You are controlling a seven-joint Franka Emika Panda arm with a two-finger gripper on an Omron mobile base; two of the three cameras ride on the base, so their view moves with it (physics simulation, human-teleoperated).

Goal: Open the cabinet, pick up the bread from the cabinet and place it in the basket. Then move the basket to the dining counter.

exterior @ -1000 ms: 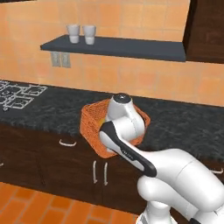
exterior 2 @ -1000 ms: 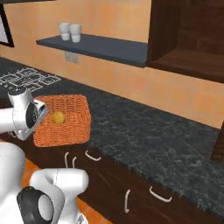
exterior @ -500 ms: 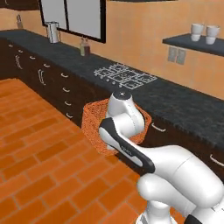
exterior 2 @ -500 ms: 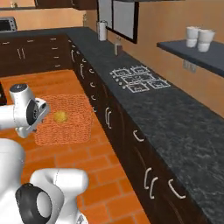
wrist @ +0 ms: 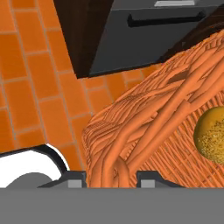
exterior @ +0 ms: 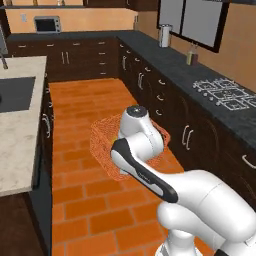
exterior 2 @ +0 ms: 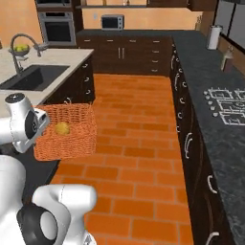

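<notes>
The orange wicker basket hangs in the air over the tile floor, and the small golden bread lies inside it. My gripper is shut on the basket's near rim, with the bread at the right in the hand view. In the left base view my wrist covers much of the basket. The beige dining counter with its sink and faucet lies to the left, close to the basket. The wall cabinet is out of view.
The black granite counter with a stove top and low dark drawers runs along the right. An orange tile floor lies between the two counters. A microwave stands at the far end.
The whole picture has swung from the black counter and wall round to the floor and the island, so the base has moved. The basket with the bread stays in my gripper.
</notes>
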